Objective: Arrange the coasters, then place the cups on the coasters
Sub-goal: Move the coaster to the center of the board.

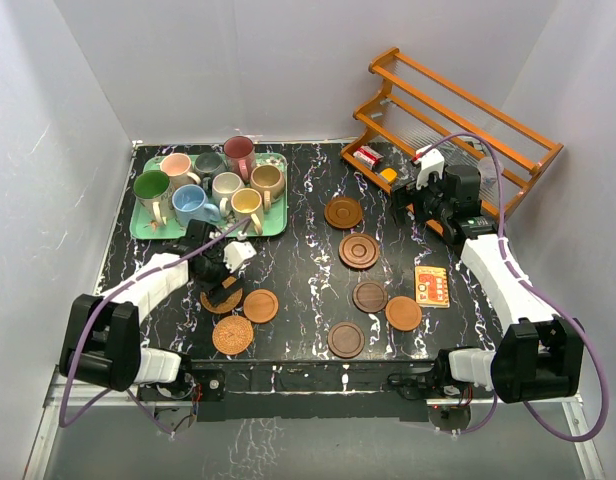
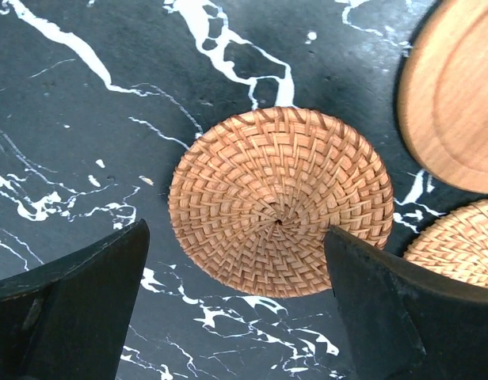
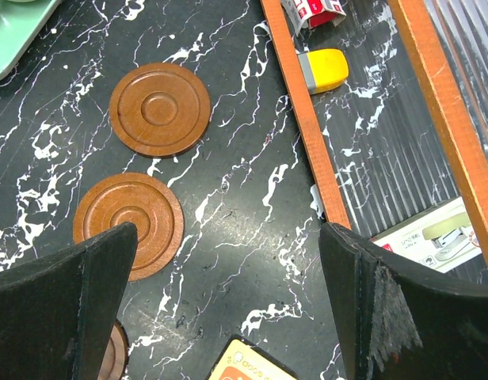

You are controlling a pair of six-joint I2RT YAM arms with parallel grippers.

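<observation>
Several mugs, among them green (image 1: 151, 190), maroon (image 1: 239, 153) and light blue (image 1: 193, 205), stand on a green tray (image 1: 148, 232) at the back left. My left gripper (image 1: 224, 276) (image 2: 236, 297) hangs open low over a woven tan coaster (image 2: 280, 202) (image 1: 216, 300); its fingers straddle the coaster's near edge. Beside it lie a smooth tan coaster (image 2: 458, 95) (image 1: 260, 305) and another woven one (image 2: 462, 249) (image 1: 232, 335). Dark brown coasters (image 1: 343, 212) (image 1: 358, 250) (image 1: 369, 296) lie mid-table, three in the right wrist view (image 3: 159, 108) (image 3: 129, 224). My right gripper (image 1: 428, 195) (image 3: 228, 301) is open and holds nothing.
A wooden rack (image 1: 458, 110) (image 3: 307, 119) stands at the back right with a yellow item (image 3: 323, 69) and packets on it. A square orange card (image 1: 431, 286) (image 3: 244, 366) lies near the right arm. One more brown coaster (image 1: 345, 340) and a tan one (image 1: 403, 313) sit near the front.
</observation>
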